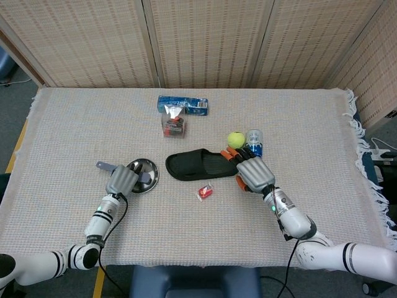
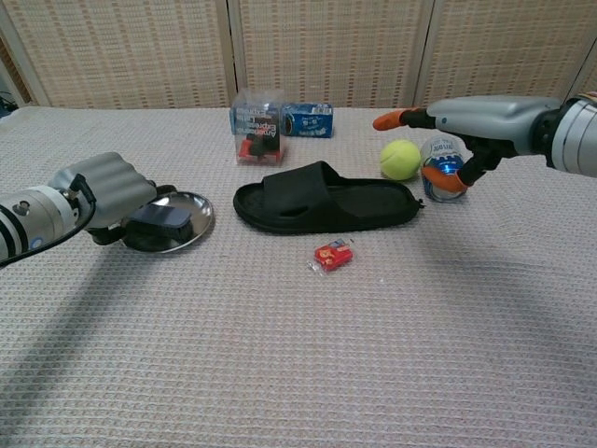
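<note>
Left hand: the grey left hand (image 2: 107, 187) is clenched around a flat blue-grey tool (image 2: 159, 217), thumb side down, hovering low over the round shiny metal dish (image 2: 191, 225).
Blue-grey tool: in the head view its handle end (image 1: 102, 166) sticks out left of the hand while the other end lies over the dish (image 1: 149, 169); whether it touches the metal I cannot tell.
Right hand: the grey right hand with orange fingertips (image 2: 466, 121) is released, fingers stretched out flat and apart, holding nothing, up above the table.
Right hand's neighbours: it hangs just over the blue and white drinks can (image 2: 441, 173), with the yellow-green tennis ball (image 2: 399, 159) just beside the can on its left.
Black slipper: the black rubber slide sandal (image 2: 322, 200) lies flat mid-table, between the two hands, heel end pointing to the can.
Small packet: a red sweet wrapper (image 2: 333, 254) sits just in front of the sandal.
Back row: a clear plastic box with red contents (image 2: 256, 126) stands near a blue carton (image 2: 307, 119) lying behind it.
Surface: everything rests on a beige woven tablecloth (image 2: 308, 355).
</note>
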Available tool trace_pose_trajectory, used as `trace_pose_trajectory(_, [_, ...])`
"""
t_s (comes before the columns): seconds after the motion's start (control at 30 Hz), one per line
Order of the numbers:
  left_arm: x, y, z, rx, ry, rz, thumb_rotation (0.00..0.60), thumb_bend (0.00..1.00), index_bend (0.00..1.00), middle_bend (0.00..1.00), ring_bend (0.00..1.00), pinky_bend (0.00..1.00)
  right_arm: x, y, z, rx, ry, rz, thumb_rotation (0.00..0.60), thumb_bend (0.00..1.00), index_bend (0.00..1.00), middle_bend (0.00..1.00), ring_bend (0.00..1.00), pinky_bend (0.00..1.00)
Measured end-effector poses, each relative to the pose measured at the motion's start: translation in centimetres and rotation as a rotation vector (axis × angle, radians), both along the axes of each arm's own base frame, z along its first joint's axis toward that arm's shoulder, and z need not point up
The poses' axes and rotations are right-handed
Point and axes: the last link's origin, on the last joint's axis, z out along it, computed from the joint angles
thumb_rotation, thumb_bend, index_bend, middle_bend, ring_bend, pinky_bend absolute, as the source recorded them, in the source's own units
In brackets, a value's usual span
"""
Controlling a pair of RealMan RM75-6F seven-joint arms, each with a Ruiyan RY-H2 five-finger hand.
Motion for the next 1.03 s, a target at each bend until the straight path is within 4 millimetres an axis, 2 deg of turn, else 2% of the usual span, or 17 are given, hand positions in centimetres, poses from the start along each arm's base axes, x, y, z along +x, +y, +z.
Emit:
trace_pose_trajectory(0.27, [1.2,-0.4,0.4,-0.02,-0.054,0.004,0.6,0.39,0.0,0.07,0.79,1.0,-0.3,0.1,0.5,-0.015,0.01,-0.002,0.6,0.52,0.0,0.0,0.0,0.0])
trace_pose_trajectory(0.33, [1.6,-0.6,0.8,-0.02,-0.082,0.003,0.6,0.39,0.0,0.05,0.76,1.0,-0.5,0.2,0.8,-0.025,0.012,-0.004,0.6,0.52,0.0,0.0,0.0,0.0])
trace_pose_trajectory(0.37, [1.8,-0.8,1.1,-0.019,-0.099,0.004,0.6,0.39,0.0,0.04,0.7,0.97,-0.8,0.4,1.1,-0.032,0.015,-0.007,0.6,0.51,0.0,0.0,0.0,0.0])
trace_pose_trajectory(0.43, [2.0,-1.5,2.0,-0.016,-0.155,0.01,0.6,0.39,0.0,0.02,0.51,0.85,-1.4,1.0,1.7,-0.042,0.026,-0.011,0.6,0.47,0.0,0.0,0.0,0.0])
trace_pose_trajectory(0.5, [1.8,-2.3,3.1,-0.008,-0.218,0.019,0.6,0.38,0.0,0.0,0.22,0.59,-2.3,2.2,2.5,-0.056,0.045,-0.014,0.6,0.4,0.0,0.0,0.0,0.0])
trace_pose_trajectory(0.57, [1.1,-3.4,4.6,0.009,-0.305,0.031,0.6,0.38,0.0,0.0,0.06,0.39,-3.5,4.0,3.5,-0.062,0.057,-0.028,0.6,0.34,0.0,0.0,0.0,0.0])
trace_pose_trajectory(0.6, [0.6,-4.0,5.3,0.018,-0.348,0.036,0.6,0.38,0.0,0.0,0.02,0.32,-4.1,4.9,3.9,-0.065,0.059,-0.034,0.6,0.33,0.0,0.0,0.0,0.0])
trace_pose_trajectory(0.67, [-0.9,-5.5,7.1,0.047,-0.459,0.053,0.6,0.38,0.0,0.0,0.0,0.27,-5.2,7.0,4.9,-0.08,0.063,-0.036,0.6,0.3,0.0,0.0,0.0,0.0])
trace_pose_trajectory(0.8, [-5.1,-9.0,11.2,0.16,-0.705,0.108,0.6,0.38,0.0,0.0,0.0,0.26,-8.1,10.9,6.8,-0.175,0.088,-0.032,0.6,0.28,0.0,0.0,0.0,0.0])
trace_pose_trajectory(0.9, [-9.2,-13.0,14.6,0.281,-0.862,0.159,0.6,0.37,0.0,0.0,0.0,0.23,-11.4,14.3,8.7,-0.291,0.116,-0.074,0.6,0.24,0.0,0.0,0.0,0.0])
trace_pose_trajectory(0.93, [-10.7,-14.8,15.9,0.32,-0.894,0.176,0.6,0.37,0.0,0.0,0.0,0.22,-12.5,15.5,9.2,-0.325,0.129,-0.093,0.6,0.22,0.0,0.0,0.0,0.0])
trace_pose_trajectory(1.03, [-12.5,-18.5,18.7,0.367,-0.92,0.164,0.6,0.37,0.0,0.0,0.0,0.22,-15.7,19.0,10.6,-0.393,0.186,-0.158,0.6,0.21,0.0,0.0,0.0,0.0])
